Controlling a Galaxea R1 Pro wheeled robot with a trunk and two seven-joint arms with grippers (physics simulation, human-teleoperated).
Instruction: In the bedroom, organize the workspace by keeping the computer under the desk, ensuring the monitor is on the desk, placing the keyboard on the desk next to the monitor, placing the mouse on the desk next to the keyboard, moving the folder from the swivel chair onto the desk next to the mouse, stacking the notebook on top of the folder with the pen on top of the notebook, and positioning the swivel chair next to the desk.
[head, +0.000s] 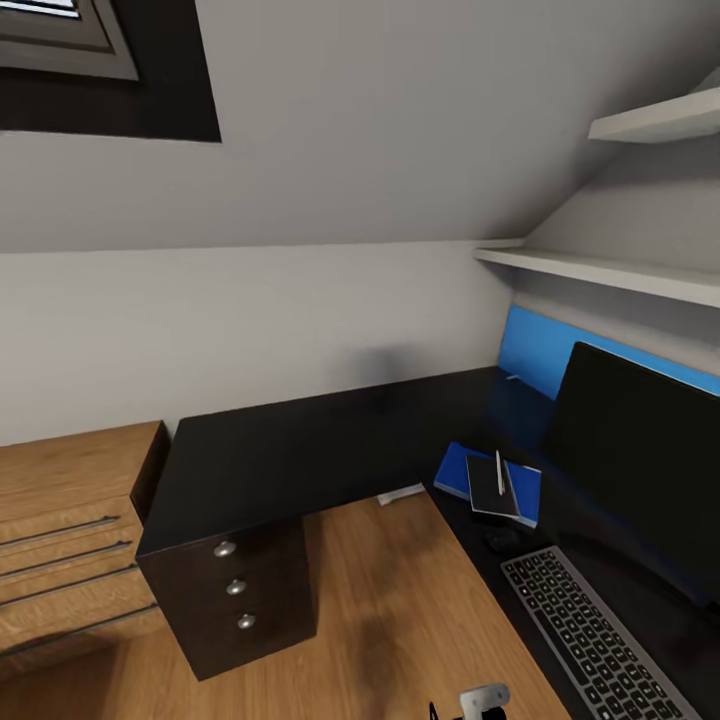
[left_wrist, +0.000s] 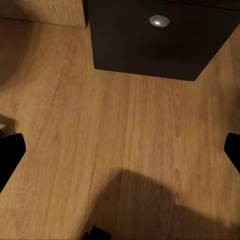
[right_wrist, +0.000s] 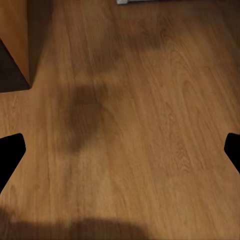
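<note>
Both grippers are hanging low over the wood floor (left_wrist: 75, 125) with nothing in them. The left gripper (left_wrist: 120, 150) is showing its fingers (left_wrist: 11, 155) wide apart at the picture's edges, pointing down at bare planks just short of the dark drawer unit (left_wrist: 150, 45). The right gripper (right_wrist: 120, 152) is the same deal, fingers (right_wrist: 10, 155) spread wide, nothing between them, only floor and shadow below.

Looking out from there, the L-shaped black desk (head: 300, 450) is wrapping around the corner. On its right wing the monitor (head: 640, 460) is standing at the wall, the keyboard (head: 590, 630) is lying in front of it, and what I think is the mouse (head: 500, 540) is sitting just past the keyboard's far end, though it's dark on dark and hard to tell. Next over is the blue folder (head: 460, 470), with the notebook (head: 495, 490) on it and the pen (head: 499, 472) on top of that. So the stack is looking done to me.

A wooden dresser (head: 70, 540) is standing at the left. I'm guessing the chair is what's left, so the smart move is turning the base slowly to find it, keeping both arms tucked low and clear of the desk edge, then pushing the chair in gently without bumping that stack.
</note>
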